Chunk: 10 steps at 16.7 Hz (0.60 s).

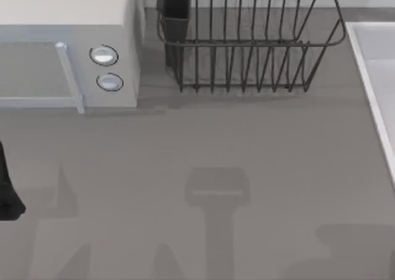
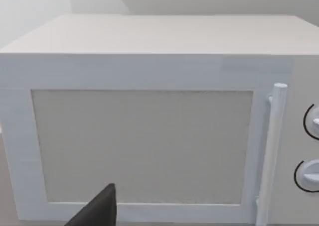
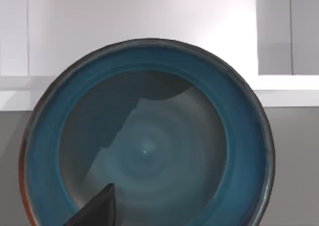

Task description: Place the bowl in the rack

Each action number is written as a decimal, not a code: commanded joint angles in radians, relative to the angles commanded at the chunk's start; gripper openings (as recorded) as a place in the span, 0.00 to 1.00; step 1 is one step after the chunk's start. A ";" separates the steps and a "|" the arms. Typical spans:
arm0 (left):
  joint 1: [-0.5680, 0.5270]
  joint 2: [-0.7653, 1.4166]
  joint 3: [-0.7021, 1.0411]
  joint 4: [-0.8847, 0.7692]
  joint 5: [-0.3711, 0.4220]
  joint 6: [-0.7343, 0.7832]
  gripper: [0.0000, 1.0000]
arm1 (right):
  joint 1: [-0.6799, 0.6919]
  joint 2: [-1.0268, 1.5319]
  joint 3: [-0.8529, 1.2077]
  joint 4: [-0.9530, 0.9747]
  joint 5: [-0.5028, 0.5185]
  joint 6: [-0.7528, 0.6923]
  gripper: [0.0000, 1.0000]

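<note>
rack (image 1: 247,39) cut off at top edge; bowl (image 3: 144,146) rim cropped below; microwave (image 1: 68,45) clipped at left

a plain grey table (image 1: 247,144) carries soft dark shadows near its front. a pale boxy microwave (image 1: 68,21) stands at the back left, a light sunken sink (image 1: 376,64) along the right edge.

Open table (image 1: 259,169) fronts the rack (image 1: 247,39); microwave (image 1: 68,45) stands beside it.
</note>
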 joint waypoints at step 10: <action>0.000 0.000 0.000 0.000 0.000 0.000 1.00 | -0.162 0.408 0.333 -0.298 -0.017 -0.156 1.00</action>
